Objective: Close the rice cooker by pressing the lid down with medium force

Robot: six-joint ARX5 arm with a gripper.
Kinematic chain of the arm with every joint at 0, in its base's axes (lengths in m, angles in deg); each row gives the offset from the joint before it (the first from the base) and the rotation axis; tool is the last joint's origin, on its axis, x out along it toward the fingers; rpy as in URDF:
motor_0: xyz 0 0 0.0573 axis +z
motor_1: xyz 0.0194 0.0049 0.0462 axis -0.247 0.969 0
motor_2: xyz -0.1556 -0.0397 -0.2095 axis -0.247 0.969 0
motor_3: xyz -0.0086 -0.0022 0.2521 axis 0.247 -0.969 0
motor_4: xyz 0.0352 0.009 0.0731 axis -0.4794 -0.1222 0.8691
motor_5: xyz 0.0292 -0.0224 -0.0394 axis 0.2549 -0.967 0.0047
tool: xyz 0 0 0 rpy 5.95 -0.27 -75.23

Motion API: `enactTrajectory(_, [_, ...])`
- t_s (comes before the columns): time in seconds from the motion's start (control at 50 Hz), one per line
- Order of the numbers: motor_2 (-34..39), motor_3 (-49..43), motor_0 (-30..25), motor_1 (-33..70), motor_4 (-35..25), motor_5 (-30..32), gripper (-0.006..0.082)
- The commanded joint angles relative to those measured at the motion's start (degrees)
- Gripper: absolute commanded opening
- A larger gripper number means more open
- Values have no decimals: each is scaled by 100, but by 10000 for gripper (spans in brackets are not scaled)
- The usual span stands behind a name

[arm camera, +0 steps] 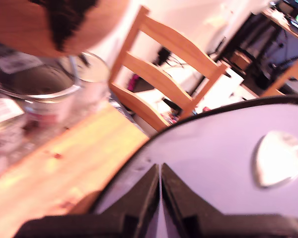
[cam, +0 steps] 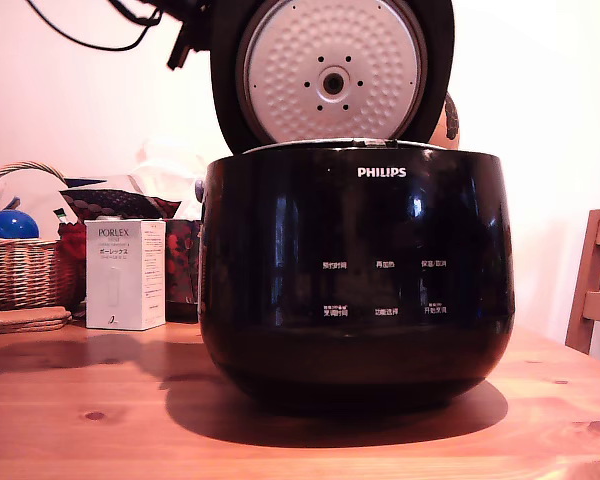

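The big black rice cooker (cam: pixel 355 275) sits in the middle of the exterior view, on a wooden table (cam: pixel 80 420). Its lid (cam: pixel 330 75) stands open at the top middle of the frame, and the shiny bumpy white disc underneath faces us.

In the wrist view, the lid's smooth outer side (arm camera: pixel 213 163) fills the lower right of the frame. The gripper (arm camera: pixel 160 191) sits at the bottom middle, right against that side. Its two black jaws are pressed together with only a thin line between them, and nothing is held.

At the exterior view's left stand a white box (cam: pixel 125 273), a woven basket (cam: pixel 25 265) with a blue ball (cam: pixel 10 224), and a dark red patterned box (cam: pixel 180 262). A wooden chair (cam: pixel 592 285) shows at the right edge.
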State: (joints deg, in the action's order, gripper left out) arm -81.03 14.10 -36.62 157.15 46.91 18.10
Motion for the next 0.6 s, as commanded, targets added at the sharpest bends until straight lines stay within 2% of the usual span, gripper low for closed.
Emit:
enactTrajectory(0.0, [153, -59, -199, -92, -46, 74, -24])
enactTrajectory(0.24, [391, 101, -575, -232, 256, 168, -24])
enactTrajectory(0.58, [1423, 811, -837, -732, 636, 24, -24])
